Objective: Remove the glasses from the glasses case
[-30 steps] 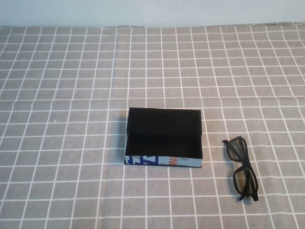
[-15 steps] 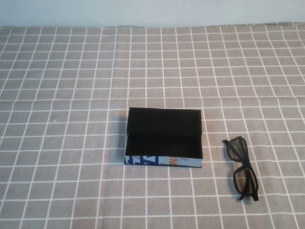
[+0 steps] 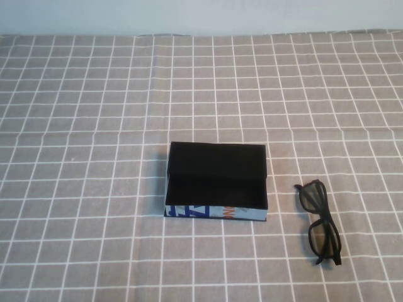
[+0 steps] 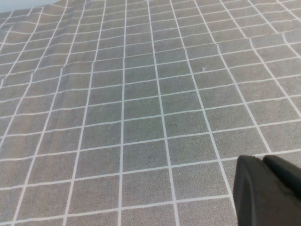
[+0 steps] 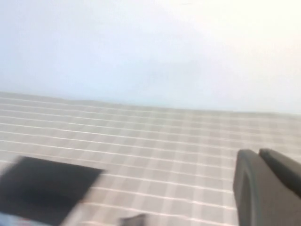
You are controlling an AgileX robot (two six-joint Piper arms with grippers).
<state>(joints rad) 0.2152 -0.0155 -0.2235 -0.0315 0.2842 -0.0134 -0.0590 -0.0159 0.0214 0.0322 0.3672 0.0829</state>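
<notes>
The glasses (image 3: 320, 221) already lie on the counter (image 3: 94, 126), folded flat just to the right of the case (image 3: 217, 182), apart from it, and the case sits open with nothing visible on its black lining — so the job looks done to me. The risk now is a stray move: an arm sweeping low on its way back could catch the glasses and slide them toward the near edge, or nudge the light case and flip its lid. Neither arm shows from the high camera. The left claw (image 4: 268, 190) is only a dark tip at the corner of its own view, hanging over bare checked cloth, touching nothing; I cannot tell how wide it stands. The right claw (image 5: 265, 188) is likewise a dark corner shape, raised, with the case off in the distance — holding nothing I can see, its spread unclear.
</notes>
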